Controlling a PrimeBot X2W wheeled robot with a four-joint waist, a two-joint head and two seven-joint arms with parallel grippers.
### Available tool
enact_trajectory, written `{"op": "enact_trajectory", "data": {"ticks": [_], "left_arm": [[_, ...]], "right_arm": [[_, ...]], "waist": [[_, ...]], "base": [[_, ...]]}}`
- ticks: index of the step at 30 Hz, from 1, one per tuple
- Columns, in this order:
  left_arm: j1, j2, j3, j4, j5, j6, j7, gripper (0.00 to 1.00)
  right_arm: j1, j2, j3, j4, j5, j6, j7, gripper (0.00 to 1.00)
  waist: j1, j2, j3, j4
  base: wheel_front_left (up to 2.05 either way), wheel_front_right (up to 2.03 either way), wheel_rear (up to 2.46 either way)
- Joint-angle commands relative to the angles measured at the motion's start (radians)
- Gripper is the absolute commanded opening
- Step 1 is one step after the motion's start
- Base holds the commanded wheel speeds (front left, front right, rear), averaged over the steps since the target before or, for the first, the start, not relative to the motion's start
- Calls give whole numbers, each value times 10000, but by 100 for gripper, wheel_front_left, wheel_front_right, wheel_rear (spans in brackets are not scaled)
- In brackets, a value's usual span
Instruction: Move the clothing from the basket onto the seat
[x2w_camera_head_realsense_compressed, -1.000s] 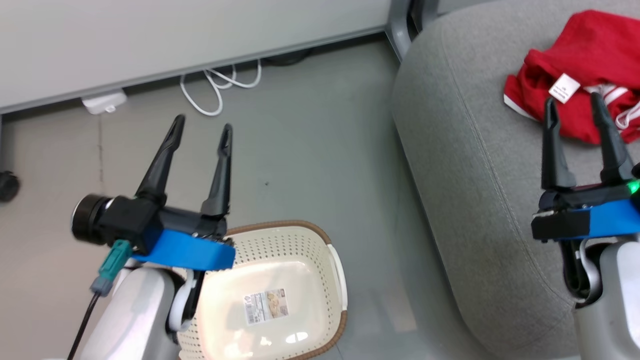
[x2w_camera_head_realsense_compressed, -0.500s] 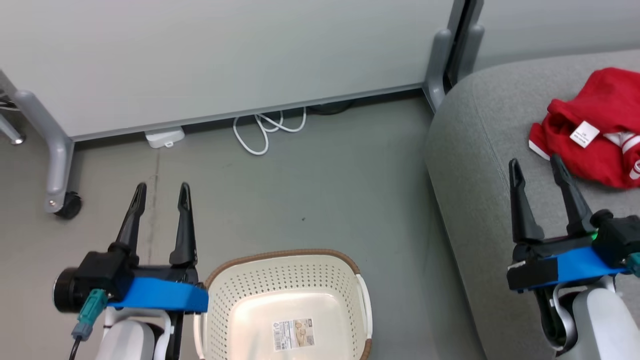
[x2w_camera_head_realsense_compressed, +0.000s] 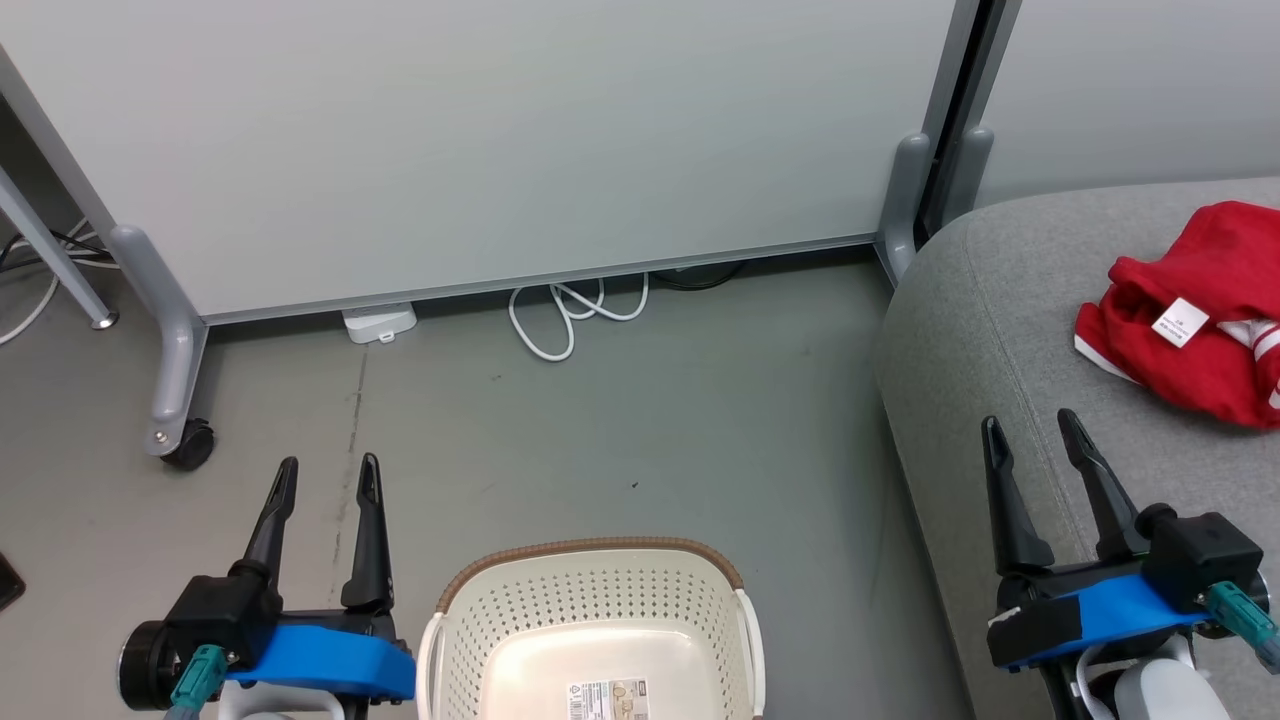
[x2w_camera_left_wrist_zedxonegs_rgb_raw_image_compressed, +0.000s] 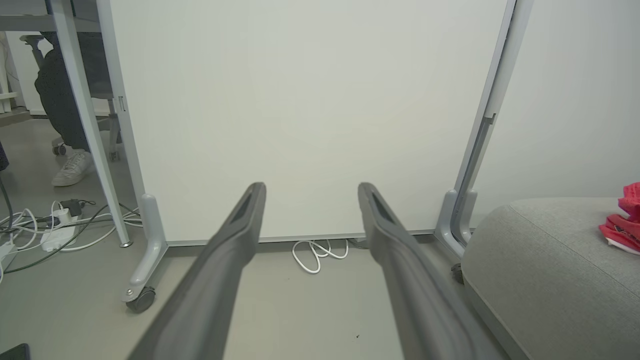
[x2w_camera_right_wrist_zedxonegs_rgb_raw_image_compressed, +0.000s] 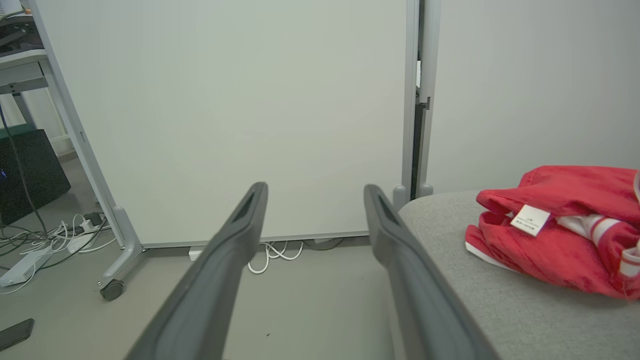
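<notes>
The red clothing (x2w_camera_head_realsense_compressed: 1190, 345) with white trim and a small white tag lies bunched on the grey seat (x2w_camera_head_realsense_compressed: 1010, 340) at the right; it also appears in the right wrist view (x2w_camera_right_wrist_zedxonegs_rgb_raw_image_compressed: 565, 240) and at the edge of the left wrist view (x2w_camera_left_wrist_zedxonegs_rgb_raw_image_compressed: 622, 227). The cream basket (x2w_camera_head_realsense_compressed: 595, 620) with a brown rim stands on the floor at the bottom centre, holding just a label. My left gripper (x2w_camera_head_realsense_compressed: 328, 475) is open beside the basket's left side, holding nothing. My right gripper (x2w_camera_head_realsense_compressed: 1030, 432) is open over the seat's near edge, apart from the clothing.
A white partition panel (x2w_camera_head_realsense_compressed: 480, 140) on grey wheeled feet (x2w_camera_head_realsense_compressed: 175, 440) stands ahead. A coiled white cable (x2w_camera_head_realsense_compressed: 570, 315) and a white adapter (x2w_camera_head_realsense_compressed: 378, 323) lie at its base. A person's shoe (x2w_camera_left_wrist_zedxonegs_rgb_raw_image_compressed: 72, 167) and more cables (x2w_camera_left_wrist_zedxonegs_rgb_raw_image_compressed: 55, 227) are behind the panel's left side.
The head camera has tilted up and pulled back, so everything has shifted down the view. Both grippers have drawn back and stay open; the right one now sits farther from the clothing.
</notes>
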Motion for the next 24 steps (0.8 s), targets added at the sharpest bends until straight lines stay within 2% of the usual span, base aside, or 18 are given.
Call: {"op": "enact_trajectory", "data": {"ticks": [1, 14, 15, 20, 24], "left_arm": [[89, -41, 74, 29, 52, -69, -28, 100], [199, -179, 217, 191, 258, -155, -28, 100], [151, -182, 192, 188, 232, -88, 0, 0], [467, -276, 183, 624, 189, -86, 70, 0], [405, -287, 287, 659, -555, -90, 295, 0]], "right_arm": [[202, 54, -5, 6, 3, 6, -34, 100], [430, 155, -144, 73, 15, 6, -34, 100], [260, 127, -134, 63, 2, 0, 0, 0], [449, 167, -106, 504, 27, 0, 68, 0], [409, 178, -195, 554, 764, 0, 301, 0]], "waist": [[2, -1, -63, 42], [2, -1, -124, 175], [2, -1, -124, 178], [2, -1, -125, 182], [2, -1, -131, 178]], "base": [[0, 0, 0], [0, 0, 0], [0, 0, 0], [0, 0, 0], [0, 0, 0]]}}
